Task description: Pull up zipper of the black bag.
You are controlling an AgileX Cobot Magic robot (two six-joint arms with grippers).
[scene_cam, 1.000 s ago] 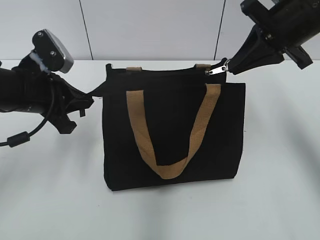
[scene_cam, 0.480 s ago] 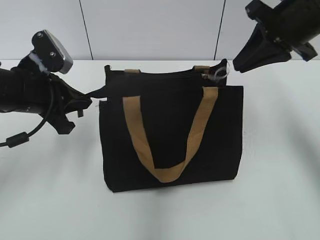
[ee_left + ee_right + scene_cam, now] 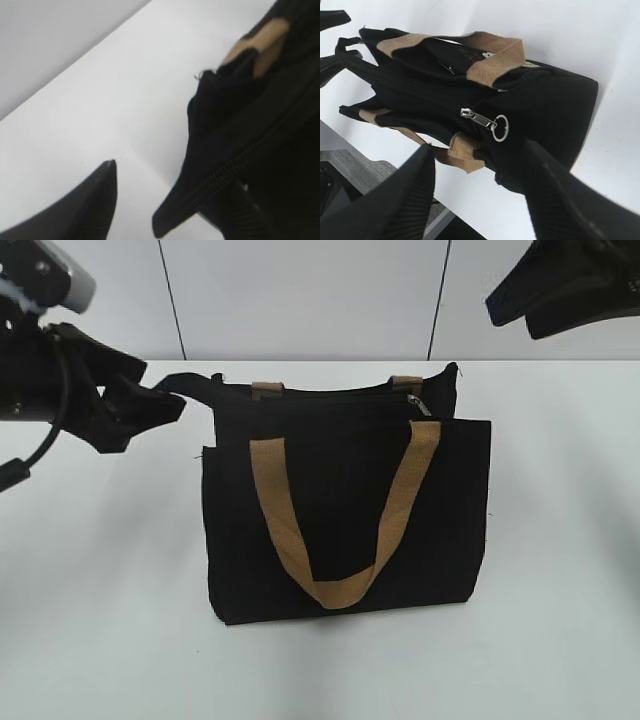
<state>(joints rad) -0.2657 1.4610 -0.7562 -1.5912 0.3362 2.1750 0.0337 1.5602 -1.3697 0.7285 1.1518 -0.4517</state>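
The black bag (image 3: 350, 530) stands upright mid-table with tan handles. Its zipper (image 3: 420, 95) runs closed along the top edge. The silver pull tab (image 3: 418, 405) with a ring hangs at the bag's right end, also in the right wrist view (image 3: 482, 120). My right gripper (image 3: 515, 315) is open and empty, raised above and to the right of the bag; the pull lies beyond its jaws (image 3: 479, 145). My left gripper (image 3: 155, 390) is open at the bag's left end. The black end tab (image 3: 172, 215) lies against one finger, with the jaws (image 3: 170, 180) wide apart.
The white table (image 3: 110, 620) runs around the bag. A grey wall (image 3: 300, 300) with panel seams stands behind. The table's edge and a dark floor show in the right wrist view (image 3: 350, 165).
My right gripper let go of the pull tab and rose up and right. My left gripper opened off the end tab and lifted. The bag's top corners relaxed.
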